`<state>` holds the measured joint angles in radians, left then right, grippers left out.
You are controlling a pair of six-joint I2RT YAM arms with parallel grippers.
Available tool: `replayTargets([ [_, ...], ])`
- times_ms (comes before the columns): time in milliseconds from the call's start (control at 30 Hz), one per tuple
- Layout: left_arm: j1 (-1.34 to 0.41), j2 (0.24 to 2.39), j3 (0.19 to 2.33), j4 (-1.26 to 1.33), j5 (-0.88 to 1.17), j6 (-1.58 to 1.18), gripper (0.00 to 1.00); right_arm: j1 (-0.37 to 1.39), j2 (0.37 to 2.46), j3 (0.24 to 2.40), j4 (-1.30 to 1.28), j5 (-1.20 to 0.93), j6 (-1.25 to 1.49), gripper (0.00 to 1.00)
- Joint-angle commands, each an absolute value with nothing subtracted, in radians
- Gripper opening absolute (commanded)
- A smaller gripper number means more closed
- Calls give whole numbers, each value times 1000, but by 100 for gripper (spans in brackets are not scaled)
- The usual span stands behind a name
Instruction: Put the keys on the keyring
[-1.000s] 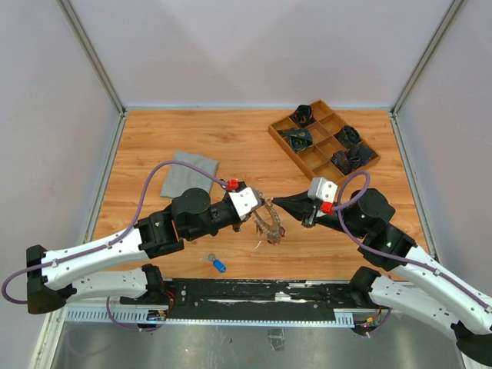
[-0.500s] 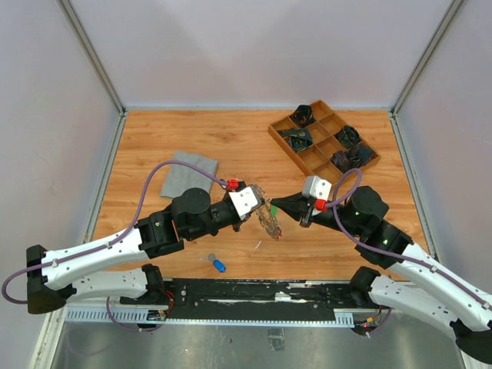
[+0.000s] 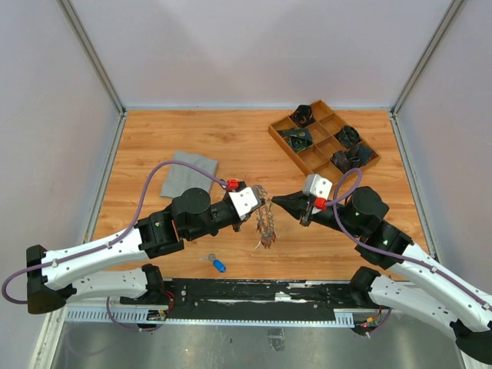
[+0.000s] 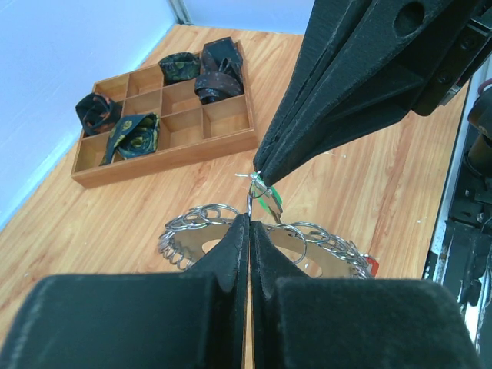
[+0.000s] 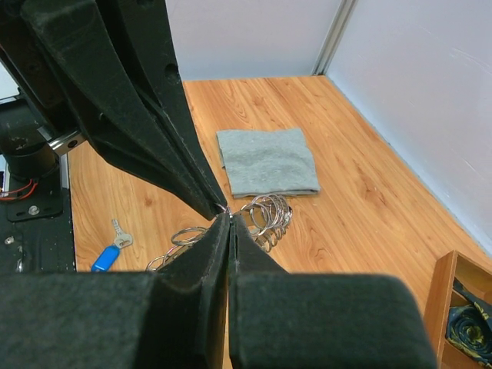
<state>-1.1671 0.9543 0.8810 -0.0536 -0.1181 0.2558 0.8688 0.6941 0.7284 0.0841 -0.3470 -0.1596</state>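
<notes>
While the left gripper [image 3: 260, 206] is clenched on the wire of the keyring [image 3: 267, 224], holding it hanging well above the desk [image 3: 231, 146], the right gripper [image 3: 283, 204] meets it tip to tip, pinched shut on a green-tagged key [image 4: 270, 201] (its small loop sits right at the fingertips). A blue-tagged key [image 3: 218, 265] lies on the desk by the left arm, well apart from the grey cloth [image 3: 188, 175] and the wooden tray [image 3: 323, 140]

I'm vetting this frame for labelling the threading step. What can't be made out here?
- Top external: where the keyring meets the left gripper and right gripper is too small to read.
- Left wrist: its own fingers hide the keyring's near half.
- Right wrist: its fingers cover most keys; the tray is cut off at the corner.
</notes>
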Motion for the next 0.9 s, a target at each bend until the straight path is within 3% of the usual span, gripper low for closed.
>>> replayTargets([
  [0,-1166,936,926,29,-110,252,0,865,689,745,98,-312,-143,1],
  [867,-1167,936,928,40,-100,257,1,865,719,743,46,-243,-138,1],
])
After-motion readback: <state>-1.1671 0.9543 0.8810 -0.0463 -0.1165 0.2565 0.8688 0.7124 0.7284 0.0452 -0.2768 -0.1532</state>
